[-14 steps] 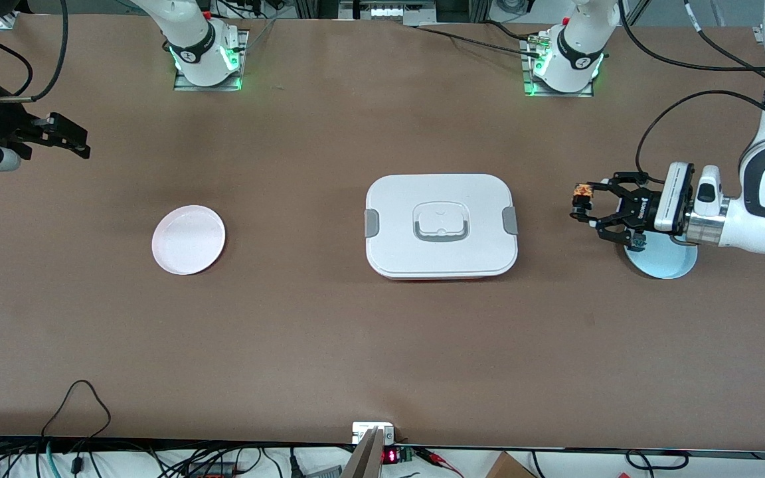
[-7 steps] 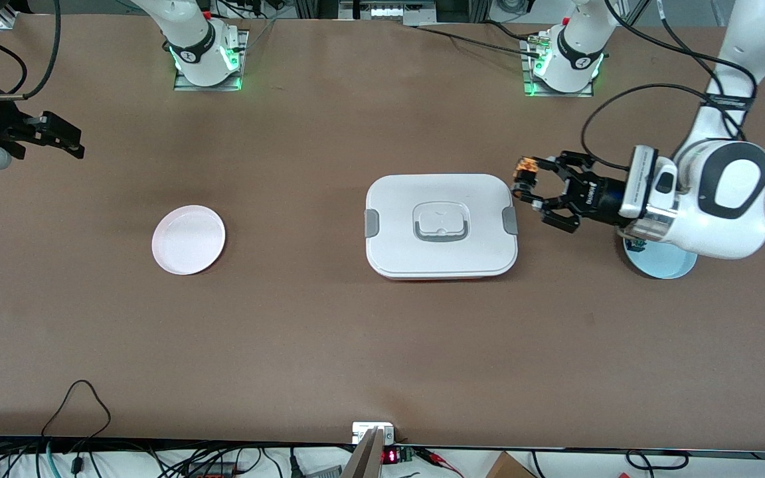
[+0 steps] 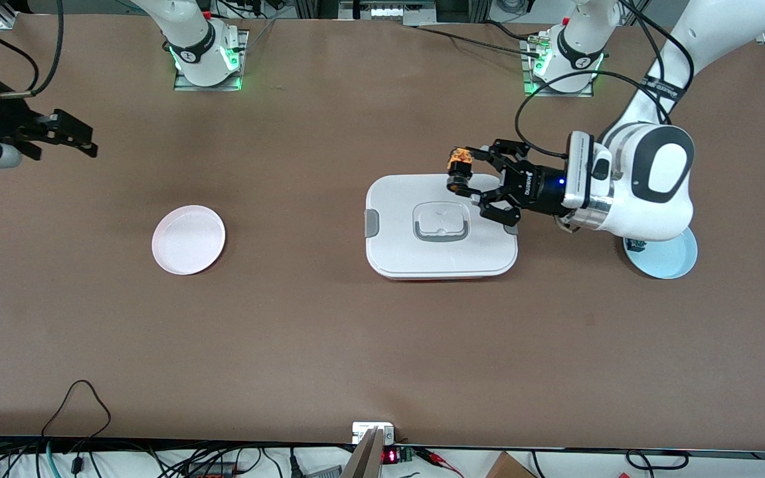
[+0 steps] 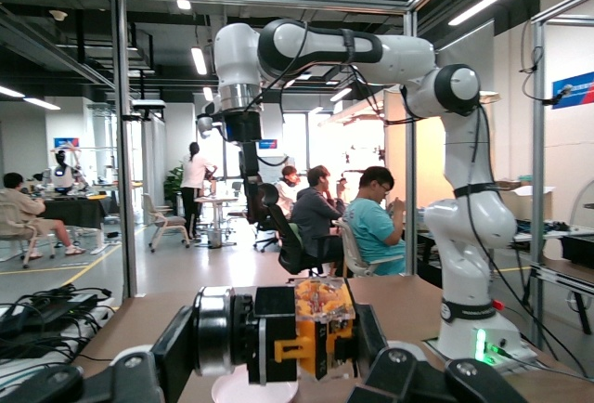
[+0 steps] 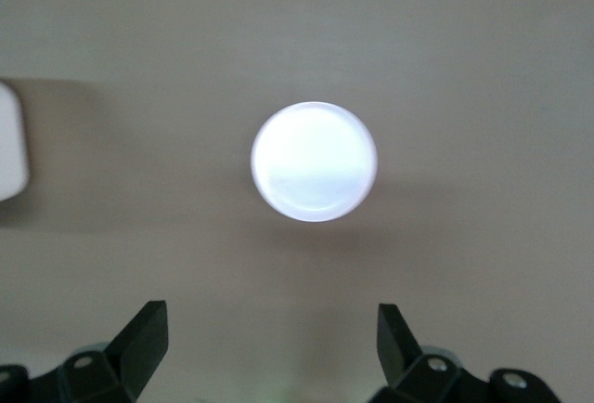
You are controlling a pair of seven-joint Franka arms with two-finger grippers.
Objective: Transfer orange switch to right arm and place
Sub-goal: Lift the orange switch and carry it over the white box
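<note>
Orange-capped and black-bodied, the orange switch is what you see pinched in the left gripper, held in the air over the white lidded box at the edge nearest the arm bases. Your left wrist view shows the switch clamped sideways between the claw fingers. Your right gripper hangs over bare table at the right arm's end, fingers spread wide with nothing between them. You have a white plate toward that end, and a pale blue plate partly under the left arm.
</note>
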